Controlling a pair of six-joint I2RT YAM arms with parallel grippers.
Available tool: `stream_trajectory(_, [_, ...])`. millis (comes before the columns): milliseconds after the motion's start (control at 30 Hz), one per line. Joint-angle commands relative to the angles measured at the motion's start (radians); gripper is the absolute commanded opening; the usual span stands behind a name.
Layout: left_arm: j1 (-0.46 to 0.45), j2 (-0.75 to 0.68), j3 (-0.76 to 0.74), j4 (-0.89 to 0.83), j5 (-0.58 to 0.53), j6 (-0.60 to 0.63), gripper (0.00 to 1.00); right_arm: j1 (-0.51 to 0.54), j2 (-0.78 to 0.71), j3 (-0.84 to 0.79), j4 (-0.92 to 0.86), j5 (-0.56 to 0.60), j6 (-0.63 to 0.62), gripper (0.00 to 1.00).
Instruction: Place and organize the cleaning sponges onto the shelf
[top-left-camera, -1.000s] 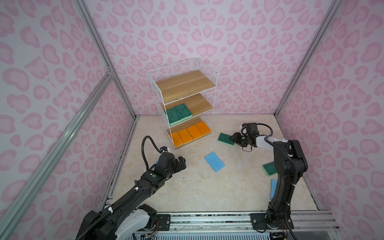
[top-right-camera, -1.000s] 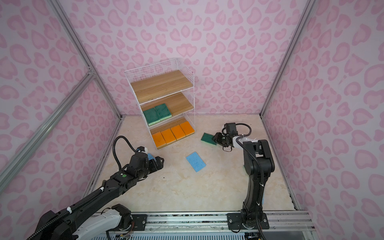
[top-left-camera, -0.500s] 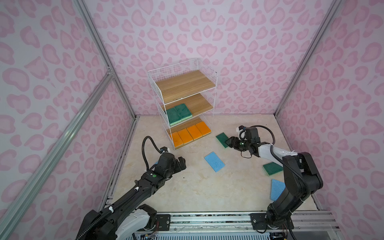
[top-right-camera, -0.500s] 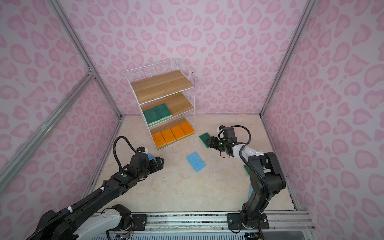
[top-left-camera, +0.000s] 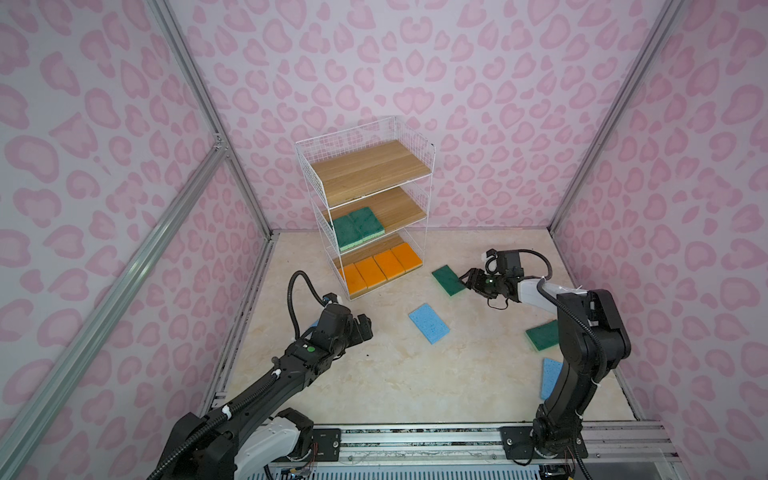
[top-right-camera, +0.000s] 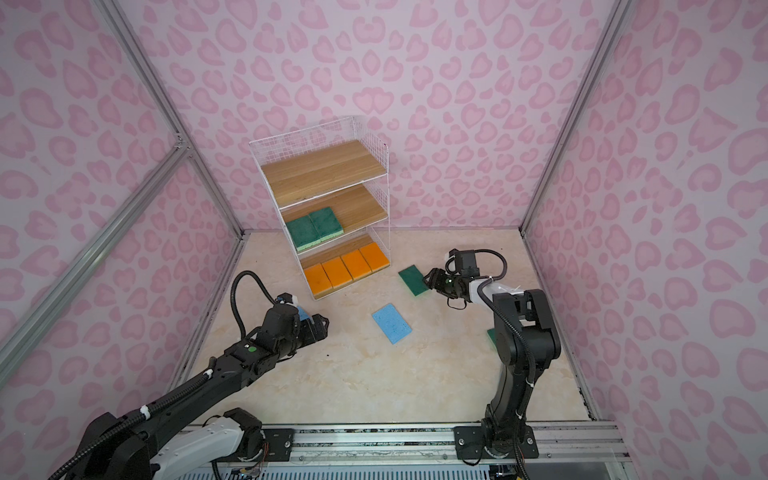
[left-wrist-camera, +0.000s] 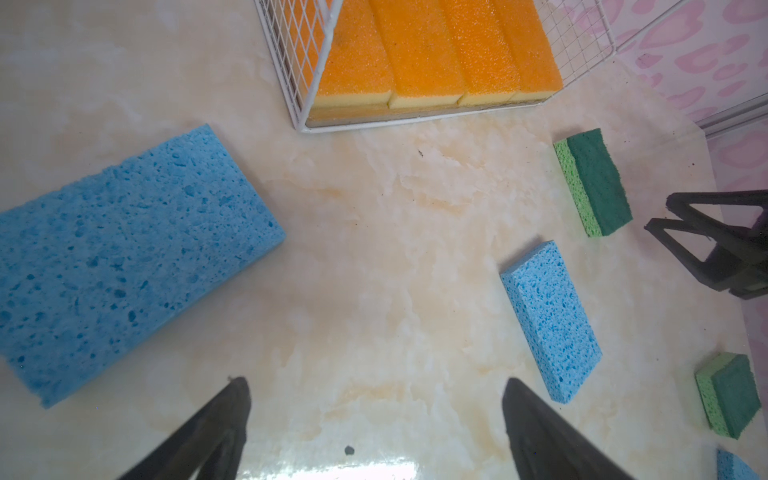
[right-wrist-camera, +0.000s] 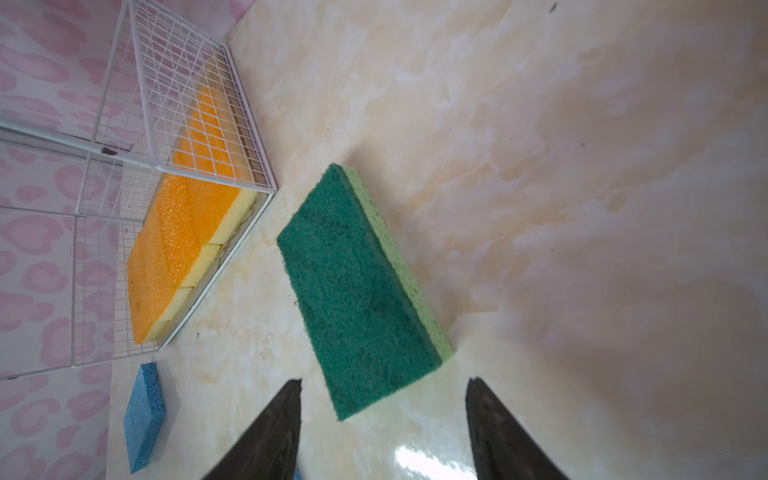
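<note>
Jaws apart and empty, the right hand (top-left-camera: 466, 281) faces a dark green sponge (right-wrist-camera: 357, 291) just ahead; picking it up, I reckon, needs a forward push, then closing.

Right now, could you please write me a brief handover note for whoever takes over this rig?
Left gripper: open, empty, over the floor beside a blue sponge.
Right gripper: open, at the end of a green sponge on the floor right of the shelf; not gripped.
Done: four orange sponges on the bottom board, two green sponges on the middle board.
Left: those two, another green one, a mid-floor blue one, a blue one beside the right arm.
</note>
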Motion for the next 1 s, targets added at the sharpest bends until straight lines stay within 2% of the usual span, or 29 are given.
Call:
stream_trajectory(0, [0.000, -0.009, 0.004, 0.035, -0.008, -0.010, 0.96, 0.006, 0.031, 0.030, -0.035, 0.038, -0.036, 0.63])
stream_trajectory(333, [0.000, -0.036, -0.017, 0.022, -0.029, -0.011, 0.96, 0.041, 0.105, 0.066, -0.047, 0.089, -0.035, 0.63])
stream_trajectory(467, [0.000, -0.042, -0.008, 0.003, -0.031, 0.000, 0.96, 0.045, 0.122, 0.080, -0.051, 0.115, -0.038, 0.61])
stream_trajectory(667, [0.003, -0.058, -0.001, -0.010, -0.037, 0.012, 0.96, 0.046, 0.148, 0.105, -0.059, 0.115, -0.034, 0.45])
stream_trajectory(767, [0.004, -0.055, 0.013, -0.021, -0.036, 0.022, 0.96, 0.047, 0.149, 0.103, -0.062, 0.112, -0.033, 0.41])
stream_trajectory(967, [0.006, -0.086, 0.019, -0.058, -0.048, 0.031, 0.96, 0.049, 0.135, 0.061, -0.032, 0.098, -0.014, 0.26])
